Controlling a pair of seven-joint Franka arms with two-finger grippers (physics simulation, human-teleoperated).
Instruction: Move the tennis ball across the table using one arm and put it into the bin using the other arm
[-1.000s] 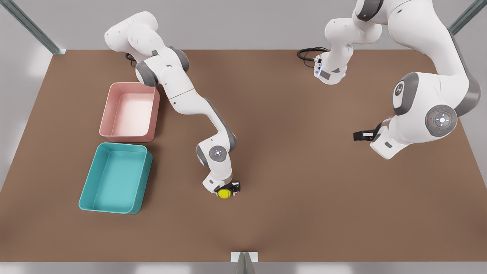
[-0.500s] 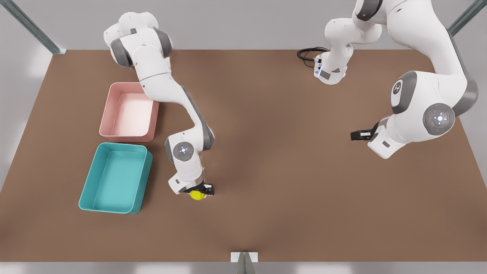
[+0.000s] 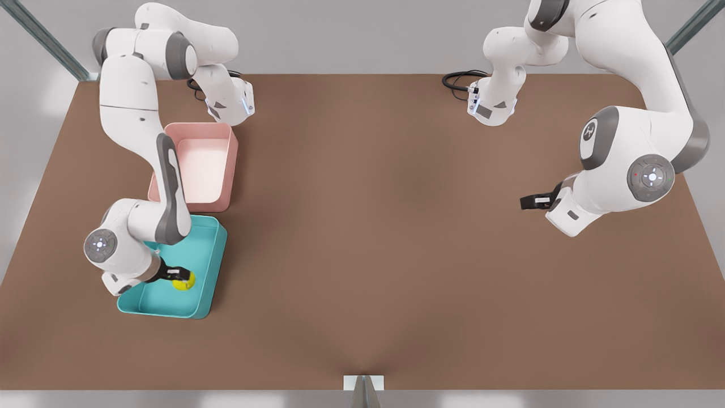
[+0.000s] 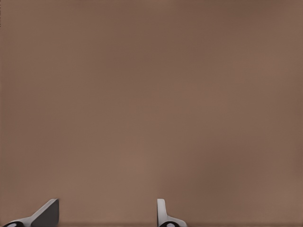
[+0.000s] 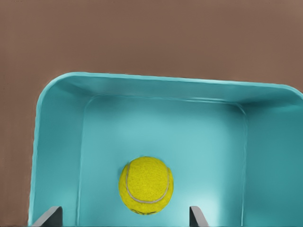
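The tennis ball sits inside the bin, and in my right wrist view it lies between my two fingertips with a clear gap on each side, so my right end effector is spread wide and grips nothing. I cannot tell from that view whether the ball rests on the bin's floor or is just above it. In the front view the tennis ball shows in the near part of the bin, close to the wall on the front view's right, with my right end effector right at it and my right arm reaching over the bin from the front view's left.

Just beyond the bin, toward the back of the worktop, stands the pink tray, its near wall close beside the bin's far wall.

My left end effector hangs over the worktop well apart from both trays, on the front view's right, and that arm waits. In my left wrist view the two fingertips stand apart with bare worktop between them, so my left end effector is open and holds nothing.
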